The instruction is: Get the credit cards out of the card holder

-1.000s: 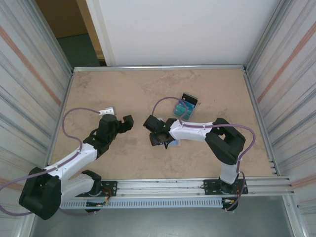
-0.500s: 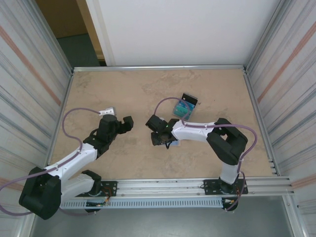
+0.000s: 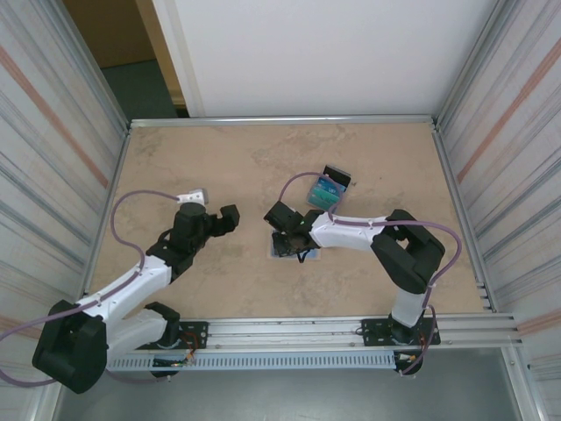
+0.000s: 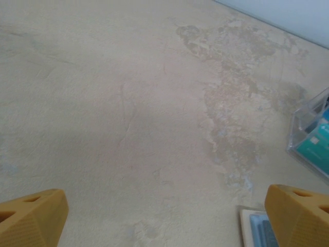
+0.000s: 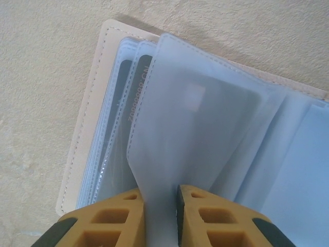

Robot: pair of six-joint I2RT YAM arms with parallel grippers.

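Top external view: at the left, the left end effector [image 3: 219, 219] hangs over bare tabletop [image 3: 193, 158] with its jaws spread and nothing between them. In the left wrist view its two orange fingers [image 4: 31, 218] stand at the opposite bottom corners, far from each other, with only the stone-patterned surface between them.

Toward the middle, the right end effector [image 3: 285, 235] is down on the card holder [image 3: 282, 253], which lies open and flat on the tabletop, just in front of the right arm's wrist. In the right wrist view the holder's tan outer edge [image 5: 85, 139] is at the left, and several translucent pale blue sleeves [image 5: 110, 128] fan out from it. The right fingers [image 5: 110, 221] are still part open around one of these sleeves [image 5: 169, 103], which is lifted and stands between them. The credit cards [image 5: 123, 98] are inside the sleeves: one dark card with printed digits shows at the left, and a greyish card [image 5: 221, 123] shows through the sleeve that is between the fingers.

More to the right and farther from the arms, a clear box [image 3: 329, 189] stands on the tabletop, apart from the holder. A teal card [image 3: 323, 193] is in it. In the left wrist view this box is at the right edge, and a corner of the holder is below it.
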